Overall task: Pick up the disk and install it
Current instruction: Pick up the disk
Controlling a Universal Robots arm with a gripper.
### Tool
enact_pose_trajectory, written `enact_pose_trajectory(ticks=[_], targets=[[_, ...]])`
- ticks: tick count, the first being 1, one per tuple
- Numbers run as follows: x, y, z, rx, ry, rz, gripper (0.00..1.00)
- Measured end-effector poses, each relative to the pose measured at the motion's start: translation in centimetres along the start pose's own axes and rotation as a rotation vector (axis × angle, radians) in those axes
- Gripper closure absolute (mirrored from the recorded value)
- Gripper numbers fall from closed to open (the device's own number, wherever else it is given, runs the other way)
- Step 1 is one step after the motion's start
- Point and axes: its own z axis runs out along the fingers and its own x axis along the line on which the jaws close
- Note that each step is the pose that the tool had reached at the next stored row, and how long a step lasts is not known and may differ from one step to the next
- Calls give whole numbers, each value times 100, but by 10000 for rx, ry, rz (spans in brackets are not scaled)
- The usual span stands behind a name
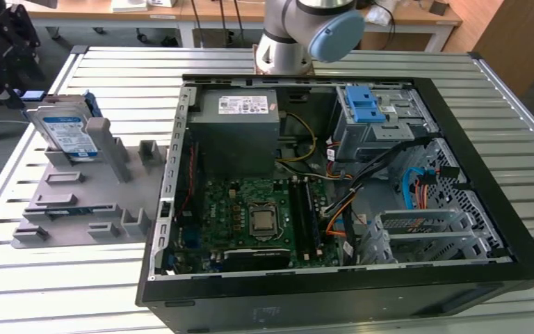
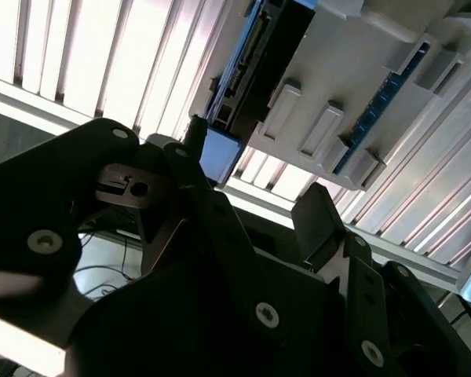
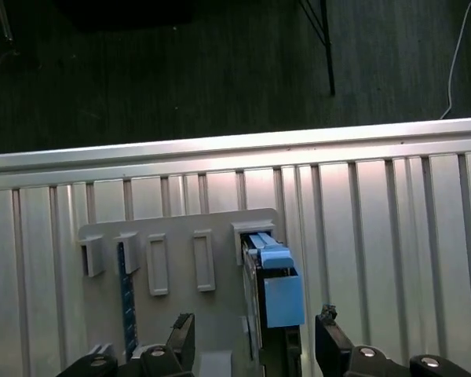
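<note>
We see the disk (image 1: 67, 132) standing up on its edge in a slot of the grey holder (image 1: 81, 205). In the exterior view it is at about 9 o'clock from the open computer case (image 1: 341, 303). In the first wrist view our gripper (image 3: 255, 330) has its two black fingers (image 3: 183, 336) spread wide apart, one on each side of the disk's blue end, and they hold nothing. The holder lies on the silver ribbed table (image 1: 63, 292).

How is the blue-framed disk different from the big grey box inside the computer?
The disk stands on edge in the grey rack outside the case; the power-supply box sits inside it. The disk is smaller and blue-framed; the box has no frame. Both carry labels.
</note>
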Motion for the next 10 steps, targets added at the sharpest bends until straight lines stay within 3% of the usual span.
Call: enact_pose_trajectory(ticks=[10], targets=[[-111,77,127,43,52,1,29]])
